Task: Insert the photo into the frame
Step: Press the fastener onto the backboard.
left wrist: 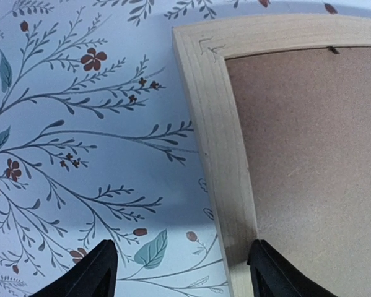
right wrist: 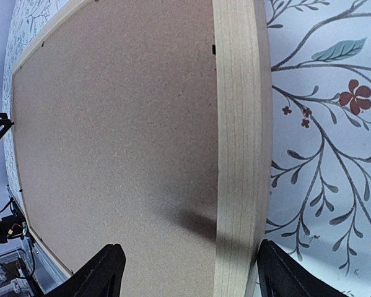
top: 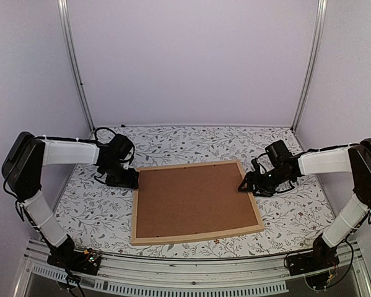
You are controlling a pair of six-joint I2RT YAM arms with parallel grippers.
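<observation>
frame (top: 197, 235): pale wood | backing board (top: 194, 201): brown | tablecloth (top: 296, 210): leafy floral, perhaps bluish-white

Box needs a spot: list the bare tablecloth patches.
Bare: the tablecloth between the frame's far edge and back wall, plus both near corners. Crowded: the frame's left and right edges, straddled by the left tool and right tool.

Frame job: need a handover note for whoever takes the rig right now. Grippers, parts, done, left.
Left gripper: open, jaws either side of the left rail of the frame, nothing gripped.
Right gripper: open, jaws either side of the right rail, nothing gripped.
Frame lies flat, back up, mid-table, with the brown backing board seated in it.
Photo: not visible in any view. It may be under the board, but I cannot tell.
Done: board in place.
Left: confirm the photo is inside. The next move is probably opening the left gripper wider.
</observation>
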